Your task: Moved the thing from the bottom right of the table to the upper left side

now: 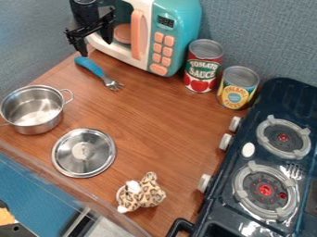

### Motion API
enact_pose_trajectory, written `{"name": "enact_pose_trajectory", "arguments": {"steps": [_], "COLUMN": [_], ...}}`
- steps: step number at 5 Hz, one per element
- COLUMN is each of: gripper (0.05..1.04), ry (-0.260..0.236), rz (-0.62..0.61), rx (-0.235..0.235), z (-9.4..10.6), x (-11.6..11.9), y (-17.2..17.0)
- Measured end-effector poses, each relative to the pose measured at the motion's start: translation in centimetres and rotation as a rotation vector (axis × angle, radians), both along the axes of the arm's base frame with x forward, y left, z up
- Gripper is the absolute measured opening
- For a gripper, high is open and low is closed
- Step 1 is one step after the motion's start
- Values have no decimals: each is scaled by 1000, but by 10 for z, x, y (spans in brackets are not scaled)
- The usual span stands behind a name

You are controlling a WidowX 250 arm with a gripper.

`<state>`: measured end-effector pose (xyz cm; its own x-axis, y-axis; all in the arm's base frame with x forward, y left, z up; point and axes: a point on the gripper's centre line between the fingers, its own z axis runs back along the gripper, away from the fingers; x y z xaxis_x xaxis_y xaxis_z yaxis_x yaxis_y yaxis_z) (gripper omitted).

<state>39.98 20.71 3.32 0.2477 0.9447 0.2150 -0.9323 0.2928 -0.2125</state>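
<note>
Black arm, black two-finger gripper [97, 46].

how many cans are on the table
2: a red-labelled can beside the toy microwave, and a yellow-labelled can between it and the stove.

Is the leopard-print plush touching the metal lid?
Apart. The camera view shows a strip of brown tabletop between the leopard-print plush and the metal lid.

So it's blue-grey, fabric-looking walls [266, 32] behind a warm brown wood-grain tabletop [148, 125]. Past the table's lower-left edge there's some flat blue stuff [31, 185], can't tell if that's floor tbh.
</note>
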Motion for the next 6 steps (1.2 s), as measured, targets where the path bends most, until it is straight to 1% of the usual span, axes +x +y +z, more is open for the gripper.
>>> {"name": "enact_pose_trajectory", "arguments": {"steps": [1, 2, 3, 4, 5, 6], "gripper": [1000, 1000, 1000, 1000, 1000, 1000], "ry": [39, 72, 60, 54, 80, 84], "rz": [3, -13, -37, -53, -115, -168], "rx": [-21, -40, -13, -46, -59, -86], "z": [-19, -32, -19, -6, 0, 5], "x": [-5, -22, -37, -56, -76, -110], "y": [-3, -25, -49, -75, -118, -166]}}
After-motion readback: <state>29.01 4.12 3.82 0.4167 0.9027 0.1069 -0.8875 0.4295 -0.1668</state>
